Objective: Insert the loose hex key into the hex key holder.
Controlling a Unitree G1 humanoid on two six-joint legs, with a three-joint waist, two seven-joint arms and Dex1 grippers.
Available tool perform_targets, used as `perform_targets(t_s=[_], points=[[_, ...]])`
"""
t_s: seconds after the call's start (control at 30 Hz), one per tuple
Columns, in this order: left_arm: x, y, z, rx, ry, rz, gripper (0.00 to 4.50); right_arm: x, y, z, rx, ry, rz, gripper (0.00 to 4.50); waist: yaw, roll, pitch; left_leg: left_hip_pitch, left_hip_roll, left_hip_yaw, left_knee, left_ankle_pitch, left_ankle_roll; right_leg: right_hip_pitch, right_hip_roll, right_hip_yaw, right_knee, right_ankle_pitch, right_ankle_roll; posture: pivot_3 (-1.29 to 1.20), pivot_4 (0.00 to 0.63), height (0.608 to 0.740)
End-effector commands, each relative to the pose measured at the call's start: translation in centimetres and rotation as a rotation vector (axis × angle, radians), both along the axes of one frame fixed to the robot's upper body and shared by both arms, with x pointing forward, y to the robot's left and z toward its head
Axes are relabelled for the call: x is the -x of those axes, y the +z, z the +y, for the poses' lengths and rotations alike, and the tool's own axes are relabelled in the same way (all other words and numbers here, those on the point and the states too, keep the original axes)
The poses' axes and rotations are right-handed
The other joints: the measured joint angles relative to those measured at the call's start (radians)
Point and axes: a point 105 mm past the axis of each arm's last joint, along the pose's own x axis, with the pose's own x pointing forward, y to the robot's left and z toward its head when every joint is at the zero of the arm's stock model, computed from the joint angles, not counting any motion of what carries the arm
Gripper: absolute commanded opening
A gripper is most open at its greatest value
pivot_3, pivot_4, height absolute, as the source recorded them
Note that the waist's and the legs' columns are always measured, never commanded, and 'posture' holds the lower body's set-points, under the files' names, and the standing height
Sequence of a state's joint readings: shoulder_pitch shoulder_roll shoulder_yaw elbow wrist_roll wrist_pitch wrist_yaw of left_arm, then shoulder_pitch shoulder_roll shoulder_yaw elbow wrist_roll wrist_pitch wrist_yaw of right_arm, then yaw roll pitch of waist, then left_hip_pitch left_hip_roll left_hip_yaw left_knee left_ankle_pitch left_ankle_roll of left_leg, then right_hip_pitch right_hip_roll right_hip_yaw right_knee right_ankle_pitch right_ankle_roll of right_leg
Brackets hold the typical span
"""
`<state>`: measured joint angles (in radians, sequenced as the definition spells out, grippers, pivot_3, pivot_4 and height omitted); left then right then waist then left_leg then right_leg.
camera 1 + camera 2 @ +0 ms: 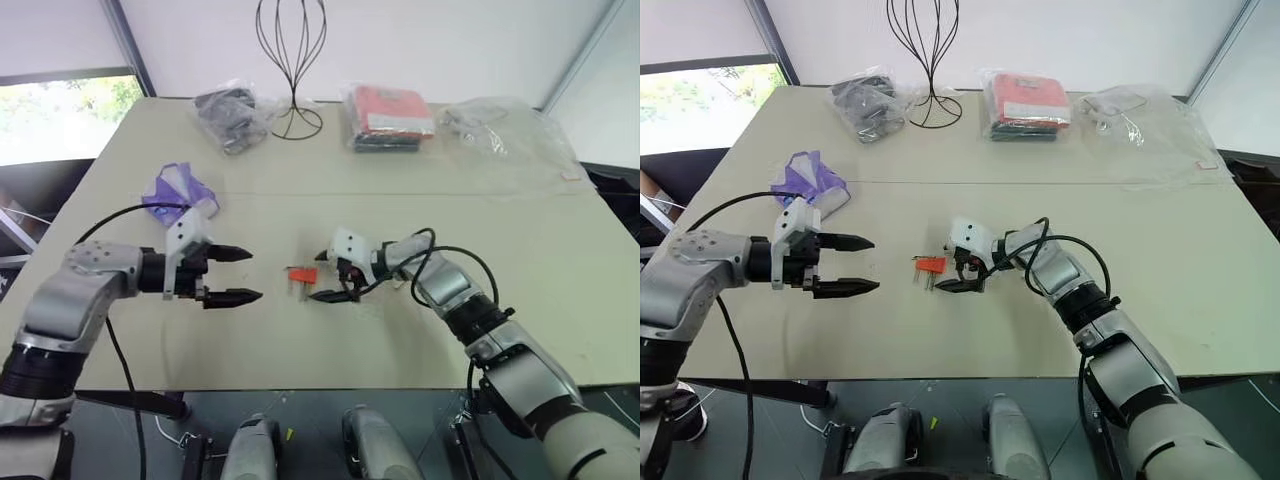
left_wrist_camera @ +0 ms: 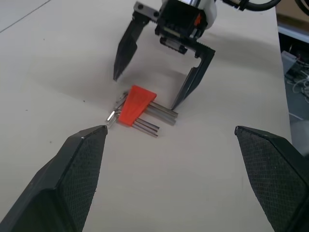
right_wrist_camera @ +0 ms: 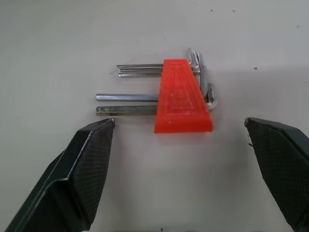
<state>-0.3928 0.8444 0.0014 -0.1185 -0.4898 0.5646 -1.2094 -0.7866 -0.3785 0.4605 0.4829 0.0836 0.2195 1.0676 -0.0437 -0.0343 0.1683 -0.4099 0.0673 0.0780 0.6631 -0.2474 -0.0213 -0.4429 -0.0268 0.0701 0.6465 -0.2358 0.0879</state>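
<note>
The right end effector (image 3: 178, 159), nearest the lens in its own wrist view, hangs released with its black fingers (image 3: 91, 164) spread wide just short of the hex key holder (image 3: 182, 96), which lies flat on the bench (image 1: 560, 270) between and just ahead of the fingertips. The orange-red wedge carries grey keys whose long shanks run crosswise to the block, roughly parallel to the line between the two fingertips, bent ends bunched on the right side. Which rod is the loose hex key cannot be told; a short bent piece (image 3: 211, 96) beside the wider end may be it. To do this well, I judge the fingers should straddle the block's narrow sides, not the shanks, and settle squarely before closing. The left end effector (image 1: 240, 275) waits released, well apart on the holder's other side, pointing toward it.
</note>
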Motion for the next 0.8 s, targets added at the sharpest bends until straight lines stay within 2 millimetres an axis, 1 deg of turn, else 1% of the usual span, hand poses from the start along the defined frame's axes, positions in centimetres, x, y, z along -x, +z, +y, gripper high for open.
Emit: perform_targets(t_s=[0.03,0.2,0.23,0.37,0.43,0.5,0.6,0.67,0.8], points=[[0.0,1.4,-0.2,0.029,0.012,-0.061,4.5,0.6,-1.2,0.4,0.008,0.036,0.074,3.68,0.0,0.0,0.0,0.0,0.0,0.0,0.0,0.0,0.0,0.0,0.0,0.0,0.0,0.0,0.0,0.0,0.15,0.739],[-0.3,1.4,-0.3,0.037,0.03,-0.07,4.5,-0.3,-2.1,0.6,0.05,0.042,0.03,1.3,-0.004,0.0,0.0,0.002,0.0,0.0,0.0,0.0,0.0,0.0,0.0,0.0,0.001,0.0,0.0,0.0,0.15,0.739],[-0.4,1.4,-0.3,0.037,0.034,-0.072,4.5,-0.4,-2.1,0.7,0.051,0.043,0.027,0.99,-0.005,0.0,0.0,0.002,0.0,0.0,0.0,0.0,0.0,0.0,0.0,0.0,0.001,0.0,0.0,0.0,0.15,0.739],[-0.5,1.3,-0.3,0.042,0.048,-0.076,4.5,-0.9,-1.8,1.0,0.041,0.041,0.002,1.0,-0.012,0.0,0.0,0.003,0.0,0.0,0.0,0.0,0.0,0.001,0.0,0.0,0.002,0.0,0.0,0.0,0.15,0.739],[-0.5,1.1,-0.2,0.043,0.053,-0.074,4.5,-1.3,-1.0,1.0,0.033,0.035,-0.045,1.0,-0.017,0.0,0.0,0.003,0.0,0.0,0.0,0.0,0.0,0.002,0.0,0.0,0.002,0.0,0.0,0.0,0.15,0.739],[-0.6,1.0,-0.1,0.044,0.059,-0.071,4.5,-1.7,0.3,0.5,0.048,0.043,-0.161,1.0,-0.023,0.0,0.0,0.003,0.0,0.0,0.0,0.0,0.0,0.002,0.0,0.0,0.003,0.0,0.0,0.0,0.15,0.739],[-1.1,1.4,0.3,0.078,0.084,-0.061,4.5,-2.4,3.6,-0.3,0.097,0.073,-0.438,1.0,-0.018,0.001,0.001,0.002,0.0,0.0,0.0,0.0,0.0,0.001,0.0,0.0,0.002,0.0,0.0,0.0,0.15,0.739],[-1.8,2.3,0.5,0.13,0.107,-0.06,4.5,-3.0,6.4,-0.9,0.111,0.03,-0.6,1.0,-0.012,0.001,0.001,0.001,-0.001,0.0,0.0,0.0,0.0,0.0,-0.001,0.0,0.002,0.0,0.0,0.0,0.15,0.739],[-3.7,5.9,-0.2,0.276,0.114,-0.097,4.5,-2.6,11.6,-2.2,0.183,0.053,-1.002,1.0,0.0,-0.001,0.003,0.0,-0.001,0.0,0.001,0.0,0.0,-0.001,0.0,0.001,0.001,0.0,0.0,0.0,0.15,0.739]])
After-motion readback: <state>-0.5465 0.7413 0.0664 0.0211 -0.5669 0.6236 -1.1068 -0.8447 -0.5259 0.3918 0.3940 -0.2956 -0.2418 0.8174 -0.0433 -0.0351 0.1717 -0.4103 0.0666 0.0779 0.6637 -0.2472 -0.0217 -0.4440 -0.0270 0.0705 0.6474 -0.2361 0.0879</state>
